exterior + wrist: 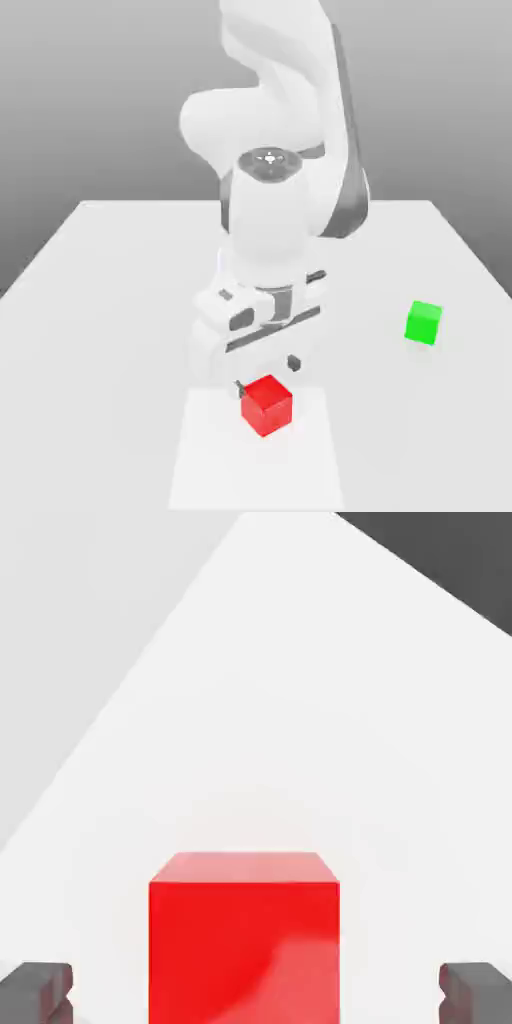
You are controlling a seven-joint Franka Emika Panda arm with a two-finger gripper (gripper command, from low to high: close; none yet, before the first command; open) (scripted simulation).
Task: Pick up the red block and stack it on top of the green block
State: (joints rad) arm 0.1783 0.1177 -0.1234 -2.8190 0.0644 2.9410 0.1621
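The red block [267,405] sits on the white table near its front edge, just below the arm's hand. My gripper [266,373] hovers over it, open, its dark fingertips standing a little above and behind the cube's top. In the hand view the red block [245,942] lies between the two dark fingers [35,992], with a clear gap on each side and nothing touching it. The green block [423,323] rests alone on the table toward the exterior view's right, well apart from the red one.
The white table [100,300] spreads wide around both cubes, with a lighter rectangular patch [200,460] under the red block. The bulky white arm [275,200] rises behind the hand, over the middle of the table.
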